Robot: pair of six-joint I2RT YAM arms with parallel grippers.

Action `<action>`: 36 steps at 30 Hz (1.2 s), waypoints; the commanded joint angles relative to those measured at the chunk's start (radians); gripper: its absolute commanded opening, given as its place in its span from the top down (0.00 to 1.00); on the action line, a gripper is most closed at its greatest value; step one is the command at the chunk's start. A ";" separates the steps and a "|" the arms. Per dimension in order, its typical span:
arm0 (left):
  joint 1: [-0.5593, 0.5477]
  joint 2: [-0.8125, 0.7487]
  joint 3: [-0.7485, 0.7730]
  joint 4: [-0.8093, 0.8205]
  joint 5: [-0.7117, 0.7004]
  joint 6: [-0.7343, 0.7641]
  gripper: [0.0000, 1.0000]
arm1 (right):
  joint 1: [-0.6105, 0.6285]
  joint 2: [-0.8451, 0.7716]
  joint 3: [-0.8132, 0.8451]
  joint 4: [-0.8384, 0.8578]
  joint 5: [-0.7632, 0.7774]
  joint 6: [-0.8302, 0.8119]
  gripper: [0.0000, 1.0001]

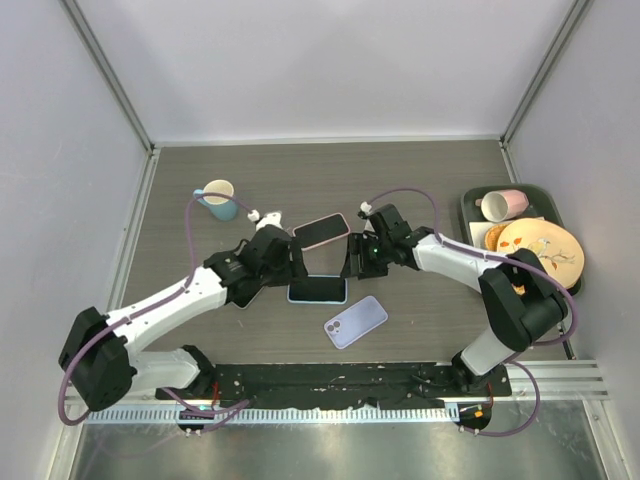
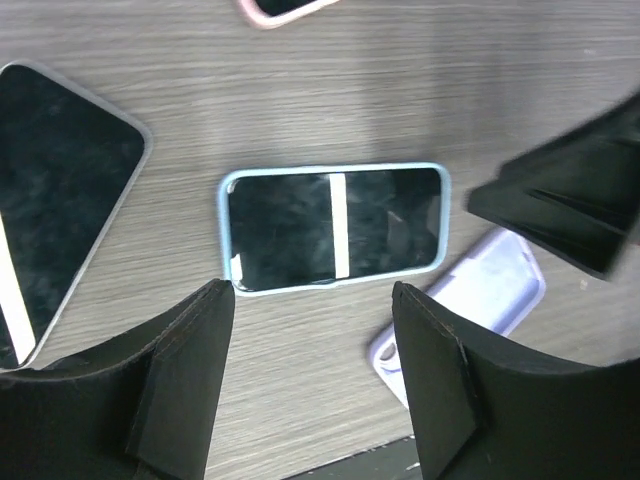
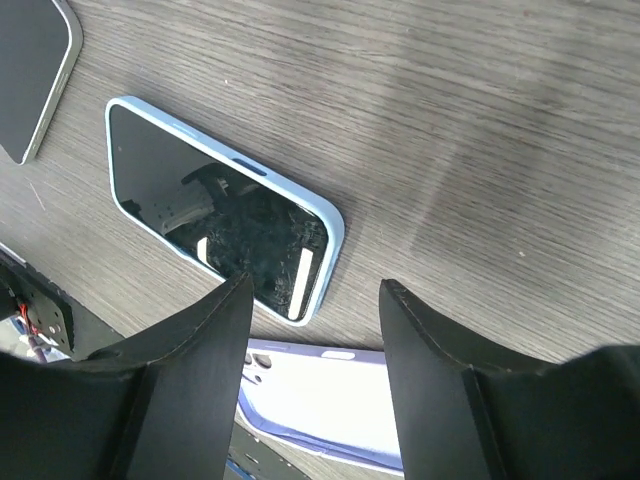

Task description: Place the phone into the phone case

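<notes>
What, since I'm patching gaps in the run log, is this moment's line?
phone: in blue case, flat | left gripper: open, over phone | right gripper: open, over phone | held: nothing

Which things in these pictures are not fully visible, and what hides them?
- Left wrist view: pink-cased phone, cut off by the top edge.
- Left wrist view: grey-edged phone, cut by the left edge and the jaws.
- Right wrist view: lilac case, partly behind the jaws.
</notes>
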 commanded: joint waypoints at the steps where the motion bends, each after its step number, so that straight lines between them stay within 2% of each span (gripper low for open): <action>1: 0.075 -0.012 -0.076 0.000 0.067 -0.018 0.32 | 0.002 -0.021 -0.037 0.046 -0.027 0.010 0.41; 8: 0.185 0.071 -0.168 0.133 0.240 -0.013 0.33 | 0.002 0.048 -0.055 0.106 -0.087 0.031 0.44; 14: 0.234 0.210 -0.184 0.258 0.356 -0.015 0.39 | 0.002 0.117 -0.051 0.154 -0.134 0.051 0.57; 17: 0.236 0.269 -0.164 0.283 0.388 -0.016 0.49 | 0.002 0.149 -0.048 0.185 -0.165 0.065 0.72; 19: 0.234 0.300 -0.157 0.327 0.432 -0.024 0.56 | 0.002 0.152 -0.049 0.207 -0.176 0.079 0.78; 20: 0.234 0.307 -0.154 0.339 0.448 -0.027 0.63 | 0.002 0.149 -0.046 0.209 -0.171 0.079 0.83; 23: 0.233 0.347 -0.122 0.367 0.485 -0.036 0.72 | -0.012 0.119 -0.045 0.211 -0.151 0.090 0.89; 29: 0.185 0.441 0.005 0.376 0.492 -0.042 0.75 | -0.105 0.027 -0.034 0.188 -0.141 0.081 0.89; 36: 0.135 0.620 0.224 0.395 0.515 -0.056 0.74 | -0.219 0.027 -0.029 0.160 -0.127 0.039 0.88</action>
